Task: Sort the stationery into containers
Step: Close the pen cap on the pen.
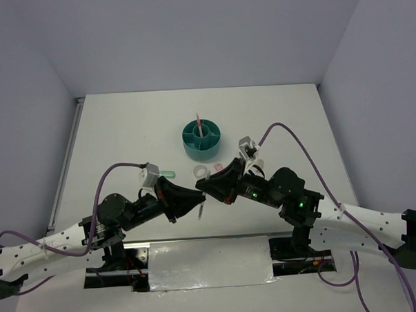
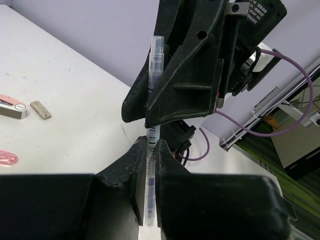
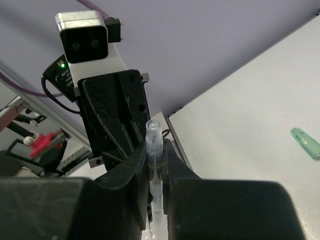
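Note:
A thin clear-bodied pen with a dark core (image 2: 151,170) is held between both grippers above the table in front of the organiser. My left gripper (image 2: 151,146) is shut on its lower, barcoded part. My right gripper (image 3: 155,148) is shut on its capped upper part (image 3: 153,131). In the top view the two grippers meet tip to tip, left (image 1: 195,199) and right (image 1: 203,186). The round teal organiser (image 1: 194,151) stands behind them with a pink-red pen (image 1: 199,123) upright in its central cup.
A mint-green capsule (image 1: 169,173), a clear tape ring (image 1: 200,172) and a small pink piece (image 1: 219,166) lie on the table just behind the grippers. The left wrist view shows a pink-white piece (image 2: 12,107), a beige piece (image 2: 40,109) and a pink item (image 2: 7,158).

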Action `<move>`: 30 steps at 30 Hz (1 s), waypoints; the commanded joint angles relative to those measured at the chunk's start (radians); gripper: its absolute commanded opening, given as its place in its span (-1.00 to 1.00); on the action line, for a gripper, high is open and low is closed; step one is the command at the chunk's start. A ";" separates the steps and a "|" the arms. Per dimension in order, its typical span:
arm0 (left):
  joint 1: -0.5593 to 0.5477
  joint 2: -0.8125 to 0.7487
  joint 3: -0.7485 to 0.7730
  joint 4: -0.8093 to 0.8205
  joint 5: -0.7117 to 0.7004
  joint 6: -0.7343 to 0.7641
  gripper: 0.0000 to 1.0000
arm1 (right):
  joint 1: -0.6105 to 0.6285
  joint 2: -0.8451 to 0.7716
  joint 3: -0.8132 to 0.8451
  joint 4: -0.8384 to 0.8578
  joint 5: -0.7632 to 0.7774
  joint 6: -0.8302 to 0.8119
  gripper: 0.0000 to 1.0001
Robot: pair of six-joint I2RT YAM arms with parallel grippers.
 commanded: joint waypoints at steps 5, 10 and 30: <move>0.003 0.042 0.046 0.063 -0.010 0.007 -0.67 | -0.004 -0.007 -0.006 0.077 -0.019 0.011 -0.98; 0.003 0.125 0.085 0.060 0.044 0.003 -0.06 | -0.004 -0.008 0.005 0.069 -0.014 0.005 -1.00; 0.003 0.096 0.088 0.013 0.056 0.014 -1.00 | -0.003 -0.040 0.045 0.007 0.001 -0.047 0.83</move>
